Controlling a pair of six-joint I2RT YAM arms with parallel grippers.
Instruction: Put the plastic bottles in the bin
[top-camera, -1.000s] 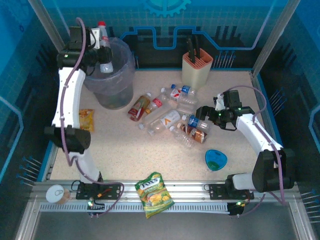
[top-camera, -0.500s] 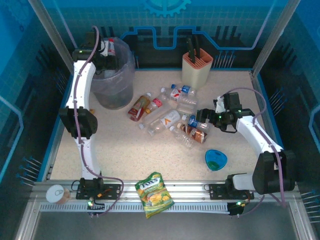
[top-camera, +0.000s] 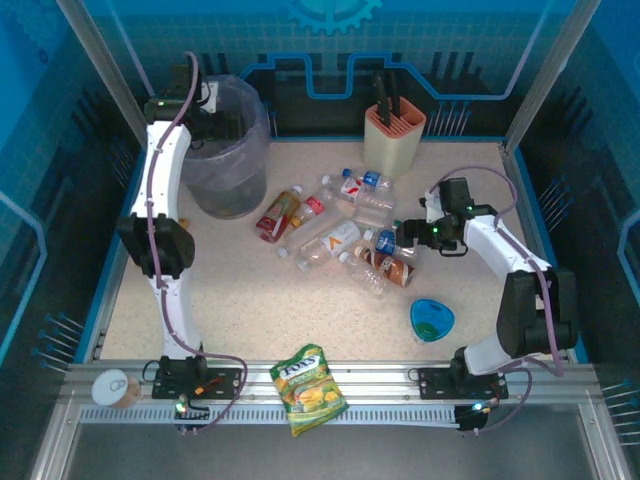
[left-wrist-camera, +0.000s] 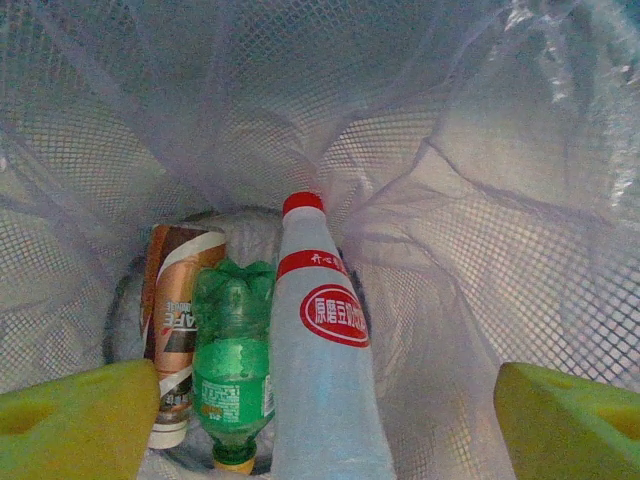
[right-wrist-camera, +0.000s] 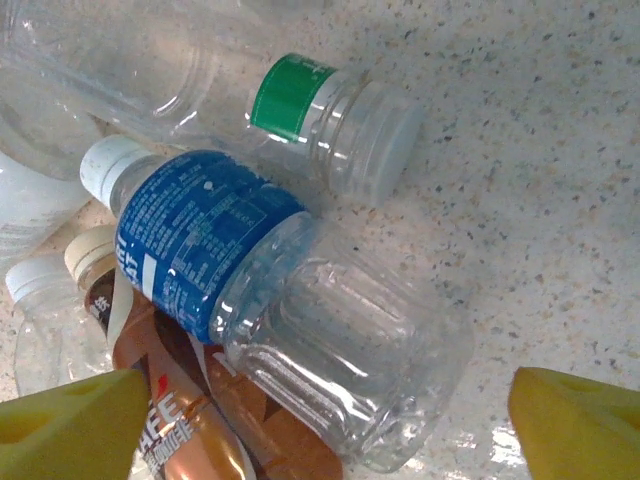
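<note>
Change: our left gripper (left-wrist-camera: 325, 425) has let go, fingers spread | clear red-labelled plastic bottle (left-wrist-camera: 325, 350) now inside round grey lined bin (top-camera: 225, 185), far left | right gripper (right-wrist-camera: 322, 420) open astride blue-labelled clear bottle (right-wrist-camera: 280, 290) | we judge it next.

Three bottles (left-wrist-camera: 232, 350) lie in the bin (left-wrist-camera: 520, 200) beneath the left gripper (left-wrist-camera: 325, 425); another bottle (right-wrist-camera: 290, 290) lies on the table (right-wrist-camera: 560, 140) beneath the right gripper (right-wrist-camera: 325, 425).

I see my left hand (left-wrist-camera: 322, 425) spread wide above the bag-lined mesh bin (left-wrist-camera: 500, 250); inside it, side by side, are a red-capped clear bottle (left-wrist-camera: 325, 380), a green bottle (left-wrist-camera: 232, 370) and a brown coffee bottle (left-wrist-camera: 175, 310).
</note>
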